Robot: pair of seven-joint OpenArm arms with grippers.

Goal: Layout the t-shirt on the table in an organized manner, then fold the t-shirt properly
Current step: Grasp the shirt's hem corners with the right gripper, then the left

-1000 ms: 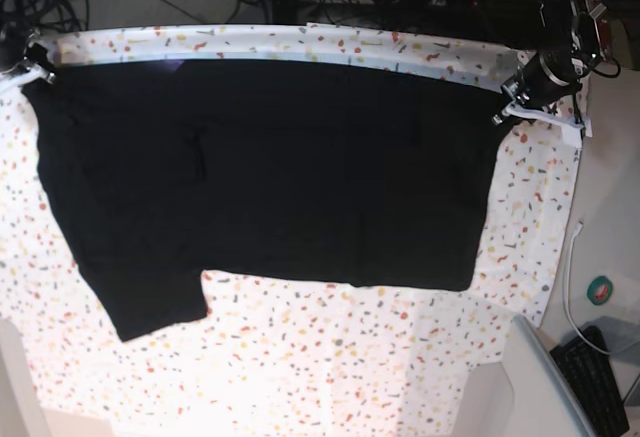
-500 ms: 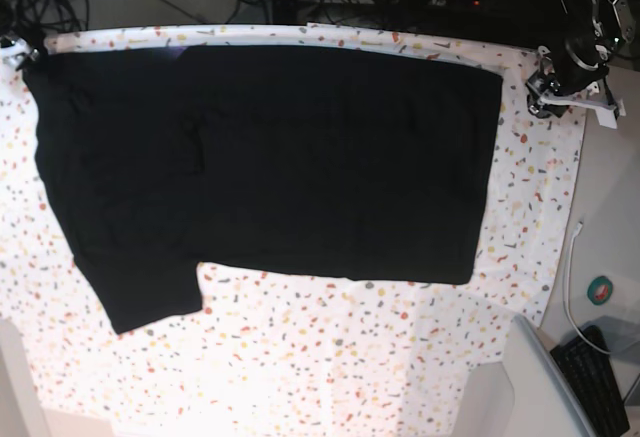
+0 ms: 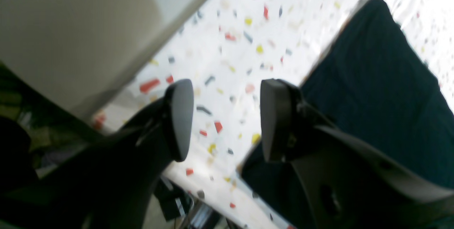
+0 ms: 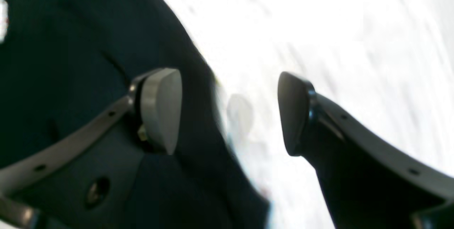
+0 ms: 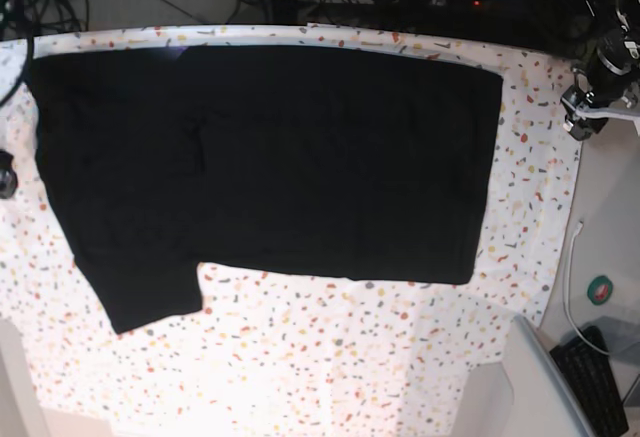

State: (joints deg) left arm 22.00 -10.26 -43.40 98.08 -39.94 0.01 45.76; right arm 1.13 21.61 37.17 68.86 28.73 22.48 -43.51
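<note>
One table (image 5: 400,357) is taking up nearly the whole base view, wearing its white cloth speckled with red, orange, yellow and grey flecks. One t-shirt (image 5: 270,157) is lying flat on it, black side up (no print showing from here), its long edge running along the far side of the table and one sleeve sticking out toward the near left corner. Two grippers are showing up. The left gripper (image 3: 225,119) is hanging over the speckled cloth just beside the shirt's edge, its two dark fingers (image 3: 179,119) standing apart with nothing between them; in the base view it is sitting at the right edge of the table (image 5: 590,107), clear of the fabric. The right gripper (image 4: 228,112) is spread wide too, also gripping nothing, with one pale pad (image 4: 161,108) hovering over the black fabric and the other dark one over the bright cloth, so it is straddling the shirt's edge (that view is blurry, so I can't tell whether it is touching).
</note>
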